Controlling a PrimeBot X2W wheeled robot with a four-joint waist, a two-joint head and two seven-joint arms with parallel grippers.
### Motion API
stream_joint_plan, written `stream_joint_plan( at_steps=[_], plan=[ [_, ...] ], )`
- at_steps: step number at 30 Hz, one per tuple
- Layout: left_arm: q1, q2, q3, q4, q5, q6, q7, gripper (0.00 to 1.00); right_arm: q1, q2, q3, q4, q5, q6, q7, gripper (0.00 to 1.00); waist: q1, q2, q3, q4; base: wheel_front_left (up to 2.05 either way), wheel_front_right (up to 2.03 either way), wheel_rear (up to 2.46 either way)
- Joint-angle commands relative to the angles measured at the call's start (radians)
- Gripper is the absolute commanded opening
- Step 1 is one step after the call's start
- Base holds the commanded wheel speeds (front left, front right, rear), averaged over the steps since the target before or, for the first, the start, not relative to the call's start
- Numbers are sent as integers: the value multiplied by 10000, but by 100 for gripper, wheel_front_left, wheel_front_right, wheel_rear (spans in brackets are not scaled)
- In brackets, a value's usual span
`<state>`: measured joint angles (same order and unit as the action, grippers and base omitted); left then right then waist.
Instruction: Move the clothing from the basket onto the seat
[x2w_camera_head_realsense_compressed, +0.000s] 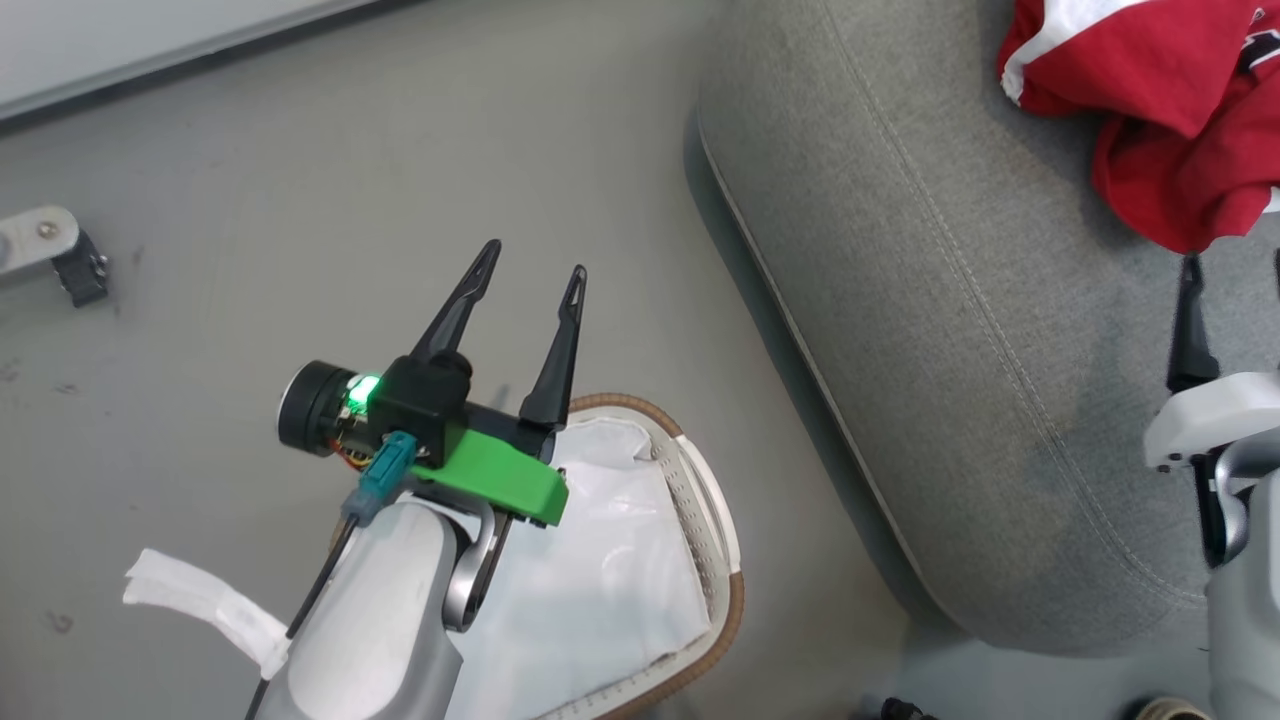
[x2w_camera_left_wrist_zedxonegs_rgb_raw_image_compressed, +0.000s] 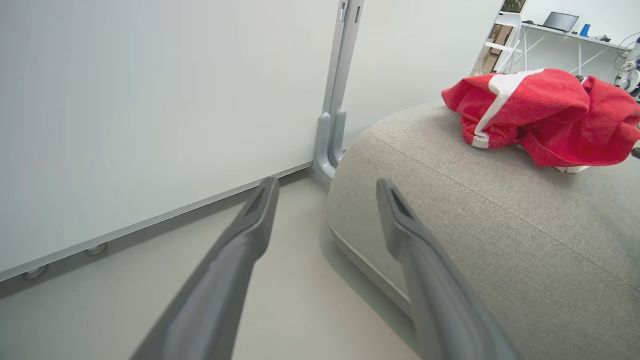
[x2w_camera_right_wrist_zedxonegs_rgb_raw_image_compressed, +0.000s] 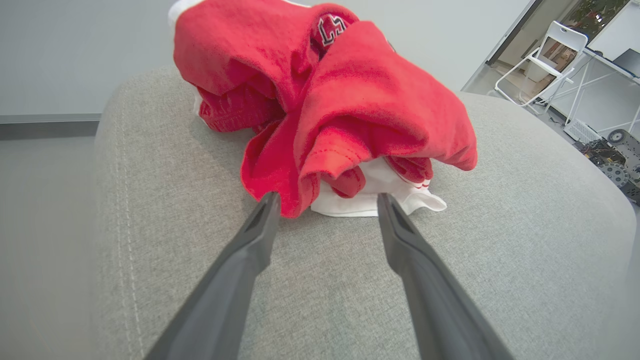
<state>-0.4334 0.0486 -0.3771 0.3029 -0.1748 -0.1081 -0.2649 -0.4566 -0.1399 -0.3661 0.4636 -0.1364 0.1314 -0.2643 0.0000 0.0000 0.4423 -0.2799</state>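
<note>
Three camera positions
The head camera looks steeply down on the basket (x2w_camera_head_realsense_compressed: 715, 540) and the seat (x2w_camera_head_realsense_compressed: 950, 350). The left wrist camera sees the seat from low, farther off; the right one is near the clothing (x2w_camera_right_wrist_zedxonegs_rgb_raw_image_compressed: 350, 100). All share the seat and the clothing.

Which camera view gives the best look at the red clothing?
The right wrist view: the clothing lies close and central on the seat, just beyond the open right gripper. The left wrist view shows it smaller; the head view cuts it off.

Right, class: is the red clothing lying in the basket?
No, the clothing lies on the seat; the basket shows its white liner.
</note>
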Motion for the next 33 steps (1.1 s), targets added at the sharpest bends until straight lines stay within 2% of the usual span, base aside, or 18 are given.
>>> stream_joint_plan(
  at_steps=[1,10,19,26,33],
  plan=[
    [241,43,134,-39,-63,78,7,100,193,95,144,-196,179,-14,-2,100,0,0,-544,259,0,0,0],
    [1012,40,1381,-216,-524,560,7,100,327,575,1603,-1168,1051,-14,-2,100,0,0,-1349,1128,0,0,0],
    [1722,35,2551,19,-508,716,7,100,581,747,2339,-1160,1220,-14,-2,100,0,0,-2067,2249,0,0,0],
    [2392,32,3144,186,-644,649,7,100,1076,792,2467,-1075,1243,-14,-2,100,0,0,-2596,2896,0,0,0],
    [3106,32,3514,173,-713,455,9,100,1632,842,2582,-947,1429,-14,-2,100,0,0,-3123,3142,0,0,0]
  ],
)
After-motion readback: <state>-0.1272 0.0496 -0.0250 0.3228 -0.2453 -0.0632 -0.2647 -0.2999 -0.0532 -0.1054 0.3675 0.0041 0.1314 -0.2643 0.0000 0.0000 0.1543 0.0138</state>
